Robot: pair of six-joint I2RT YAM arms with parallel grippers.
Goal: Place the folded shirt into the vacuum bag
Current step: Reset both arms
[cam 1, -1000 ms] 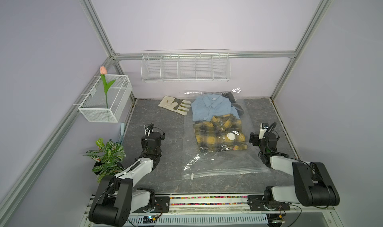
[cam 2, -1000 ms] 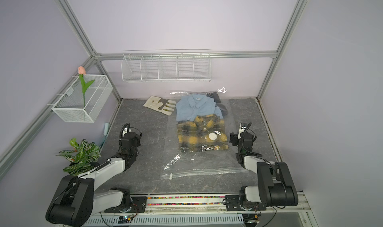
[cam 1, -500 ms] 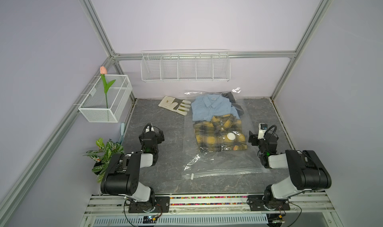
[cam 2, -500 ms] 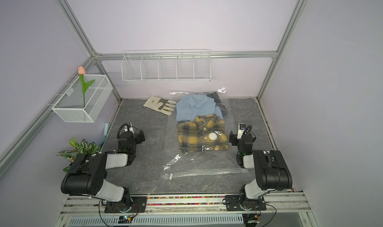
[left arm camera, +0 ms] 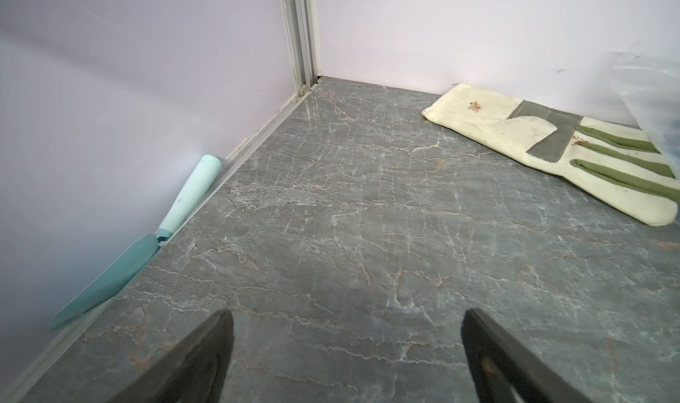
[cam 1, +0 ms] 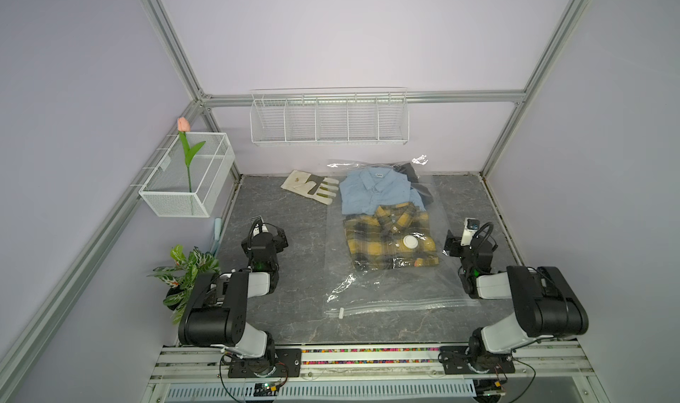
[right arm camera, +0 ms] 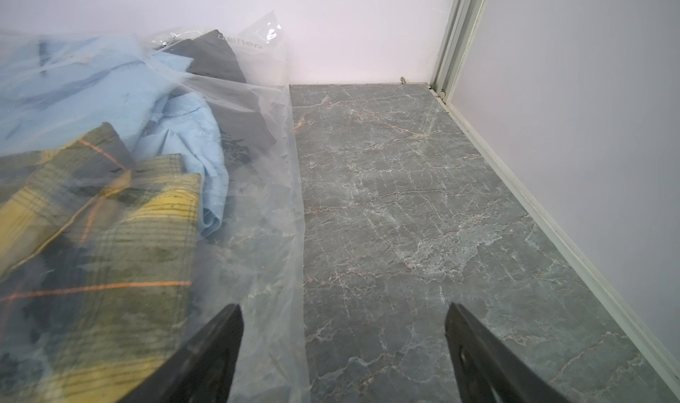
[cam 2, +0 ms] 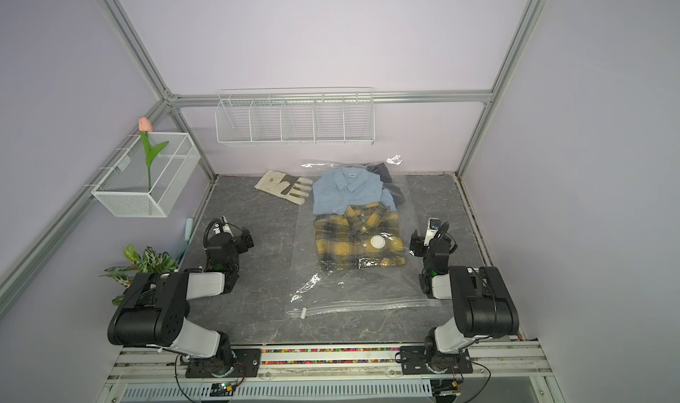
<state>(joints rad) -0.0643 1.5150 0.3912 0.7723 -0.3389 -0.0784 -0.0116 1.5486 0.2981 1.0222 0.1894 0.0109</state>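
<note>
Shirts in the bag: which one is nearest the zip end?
The yellow plaid shirt, under the round white valve. The light blue shirt and the dark garment lie beyond it, toward the back wall.

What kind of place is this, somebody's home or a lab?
Probably a robot lab cell, not a home: two arms mounted on a rail, an aluminium frame around bare lilac walls, and staged props like a tulip in a wire basket.

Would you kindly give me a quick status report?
Left gripper open, empty. Right gripper open, empty, at vacuum bag edge. Plaid shirt inside bag. Glove beside bag, not blocking.
</note>
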